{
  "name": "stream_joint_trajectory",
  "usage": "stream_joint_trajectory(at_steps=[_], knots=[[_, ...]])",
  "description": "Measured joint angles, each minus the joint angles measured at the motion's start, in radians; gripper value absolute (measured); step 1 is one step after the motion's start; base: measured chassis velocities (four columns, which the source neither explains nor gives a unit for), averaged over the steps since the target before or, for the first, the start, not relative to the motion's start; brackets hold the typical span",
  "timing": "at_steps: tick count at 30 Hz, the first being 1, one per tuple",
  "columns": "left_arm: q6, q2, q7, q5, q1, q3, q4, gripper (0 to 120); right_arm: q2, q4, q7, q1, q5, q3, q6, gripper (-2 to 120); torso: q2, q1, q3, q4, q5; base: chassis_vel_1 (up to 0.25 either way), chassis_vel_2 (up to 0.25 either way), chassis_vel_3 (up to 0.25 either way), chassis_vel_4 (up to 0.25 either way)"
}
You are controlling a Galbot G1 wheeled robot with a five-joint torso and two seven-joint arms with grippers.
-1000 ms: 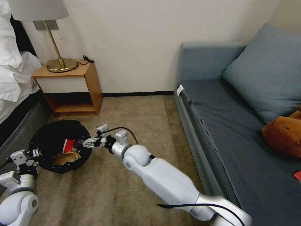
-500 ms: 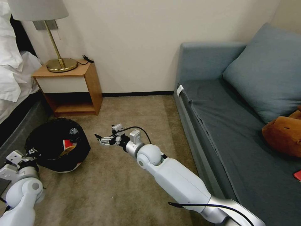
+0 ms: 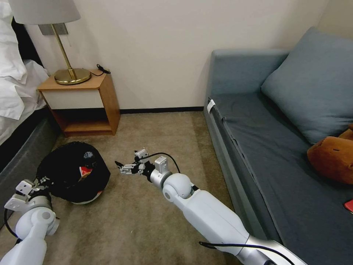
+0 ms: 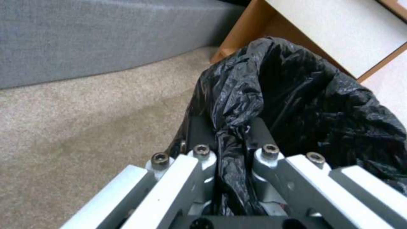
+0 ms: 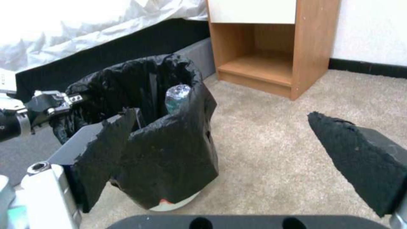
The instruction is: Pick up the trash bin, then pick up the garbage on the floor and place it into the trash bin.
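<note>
Black-lined bin (image 3: pixel 75 173) hangs just above the carpet (image 3: pixel 147 221), leaning slightly, mouth up, holding a red wrapper (image 3: pixel 85 172) and a bottle (image 5: pixel 176 97). Left tool (image 4: pixel 231 149) pinches its rim. Right tool (image 3: pixel 123 167) hovers beside it, spread and empty.

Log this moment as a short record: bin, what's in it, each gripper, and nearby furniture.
bin: trash bin, white with black bag liner, held off the carpet near the nightstand
contents: red-and-white wrapper and clear bottle seen inside
left gripper: clamped on the bin's rim and liner
right gripper: open, empty, above the carpet beside the bin, apart from it
furniture: sofa to the robot's right, bed to its left
</note>
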Motion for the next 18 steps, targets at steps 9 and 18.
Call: stream_joint_trajectory(at_steps=[9, 18], knots=[[-0.001, 0.022, -0.001, -0.001, 0.01, 0.004, 0.024, 26, 0.019, -0.015, -0.001, -0.006, -0.009, 0.001, 0.001, 100, 0.0, 0.0, 0.0, 0.0001, 0.0002, 0.0, 0.0, 0.0, 0.0], [0.0, 0.037, -0.001, 0.008, 0.039, -0.011, 0.011, 62, 0.039, -0.028, 0.002, -0.01, -0.017, -0.004, 0.0, 100, 0.0, 0.0, 0.0, 0.0, 0.0002, 0.0, 0.0, 0.0, 0.0]])
